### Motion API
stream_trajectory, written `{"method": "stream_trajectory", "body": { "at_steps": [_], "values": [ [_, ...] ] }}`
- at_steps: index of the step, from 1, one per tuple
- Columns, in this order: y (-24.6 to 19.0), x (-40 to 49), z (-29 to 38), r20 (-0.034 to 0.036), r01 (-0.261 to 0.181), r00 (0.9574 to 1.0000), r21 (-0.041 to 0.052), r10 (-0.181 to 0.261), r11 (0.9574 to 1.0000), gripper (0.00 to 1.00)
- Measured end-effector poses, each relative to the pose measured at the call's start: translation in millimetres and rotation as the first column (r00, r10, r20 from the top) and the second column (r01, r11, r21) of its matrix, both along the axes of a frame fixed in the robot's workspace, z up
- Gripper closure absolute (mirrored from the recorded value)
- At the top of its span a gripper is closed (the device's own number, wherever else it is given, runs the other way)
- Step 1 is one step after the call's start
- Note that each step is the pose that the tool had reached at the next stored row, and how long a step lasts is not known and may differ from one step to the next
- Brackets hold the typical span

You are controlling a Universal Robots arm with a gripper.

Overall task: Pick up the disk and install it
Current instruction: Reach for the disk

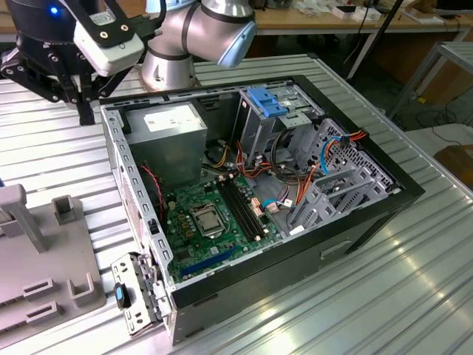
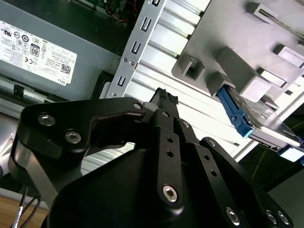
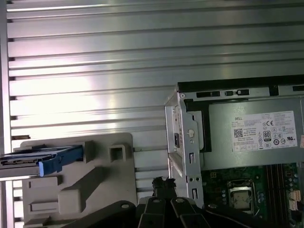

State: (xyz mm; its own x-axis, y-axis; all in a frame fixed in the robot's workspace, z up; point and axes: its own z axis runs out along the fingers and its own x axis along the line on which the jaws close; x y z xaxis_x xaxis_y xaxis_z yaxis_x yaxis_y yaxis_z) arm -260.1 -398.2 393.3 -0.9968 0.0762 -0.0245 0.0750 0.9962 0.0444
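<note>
Ribbed aluminium desk [image 1: 414,296] carries an open computer case [image 1: 362,222] laid on its side, likely so its bays face upward for access. Beside it, a grey fixture [image 3: 90,190] holds the disk [image 3: 40,159] slotted on edge. Its blue-railed end juts free, presumably to offer a clean grip. The gripper [image 3: 164,183] hangs above the desk between fixture and case, apart from the disk, jaws pressed together on nothing.
</note>
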Motion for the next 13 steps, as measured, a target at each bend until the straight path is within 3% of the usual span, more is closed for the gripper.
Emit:
{"method": "stream_trajectory", "body": {
  "at_steps": [3,7,13],
  "values": [
    [1.5,-8.8,0.0,0.0001,0.000,1.0000,0.0001,0.000,1.0000,0.89],
    [6.2,-12.2,0.0,-0.0001,0.000,1.0000,-0.0001,0.000,1.0000,0.89],
    [21.5,-16.9,0.0,0.0000,0.000,1.0000,0.0000,0.000,1.0000,0.89]
  ]
}}
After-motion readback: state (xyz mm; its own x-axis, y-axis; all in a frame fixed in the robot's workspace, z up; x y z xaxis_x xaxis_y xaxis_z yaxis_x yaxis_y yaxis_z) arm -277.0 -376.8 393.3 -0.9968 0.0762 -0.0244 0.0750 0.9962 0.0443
